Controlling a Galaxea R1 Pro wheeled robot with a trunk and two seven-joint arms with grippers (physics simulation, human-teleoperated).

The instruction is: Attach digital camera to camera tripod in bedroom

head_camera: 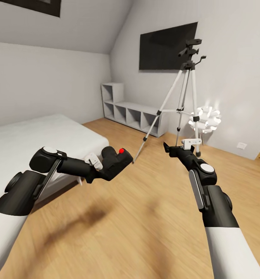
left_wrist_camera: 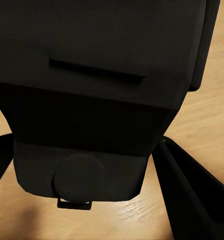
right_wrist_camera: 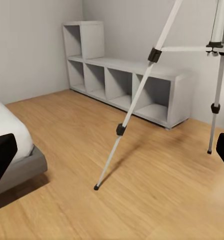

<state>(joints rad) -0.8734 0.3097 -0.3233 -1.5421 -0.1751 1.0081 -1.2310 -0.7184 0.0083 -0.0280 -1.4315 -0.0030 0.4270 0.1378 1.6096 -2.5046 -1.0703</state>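
The left gripper (head_camera: 113, 166) is clamped on the digital camera (head_camera: 117, 161), held above the wooden floor (head_camera: 145, 217) just off the bed's (head_camera: 37, 139) corner; no brand or writing is legible on its body (left_wrist_camera: 96, 90). The right gripper (head_camera: 172, 149) hangs with fingers apart, empty. The camera tripod (head_camera: 186, 93) stands before the cubby shelf (right_wrist_camera: 122, 82), below the TV (head_camera: 166, 46).
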